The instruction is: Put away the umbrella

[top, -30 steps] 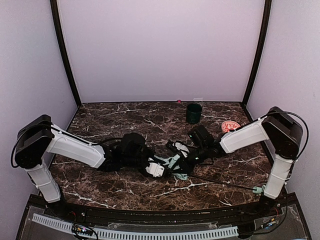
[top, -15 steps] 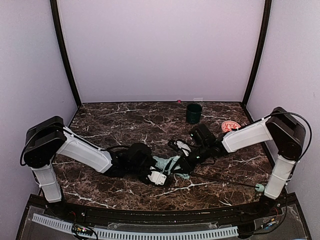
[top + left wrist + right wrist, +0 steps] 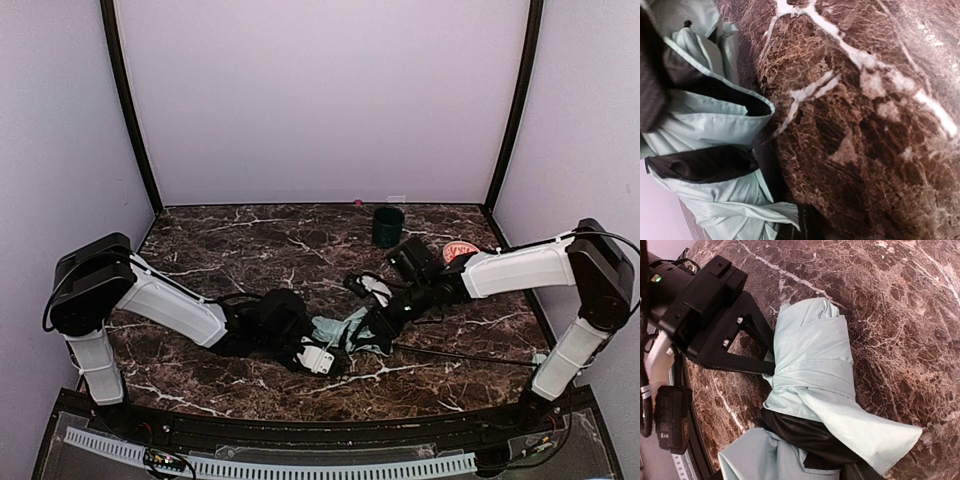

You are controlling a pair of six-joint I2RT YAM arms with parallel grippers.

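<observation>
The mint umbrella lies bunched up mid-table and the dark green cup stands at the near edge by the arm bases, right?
Not quite: the top view shows the cup at the far edge of the table, by the back wall. The umbrella does lie bunched up mid-table.

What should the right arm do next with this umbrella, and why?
Probably keep the right end effector at the canopy and grip the loose fabric to wrap it round. The left end effector is clamped on the bunched canopy, while the shaft sticks out long to the right, but the loose canopy likely needs wrapping up first.
</observation>
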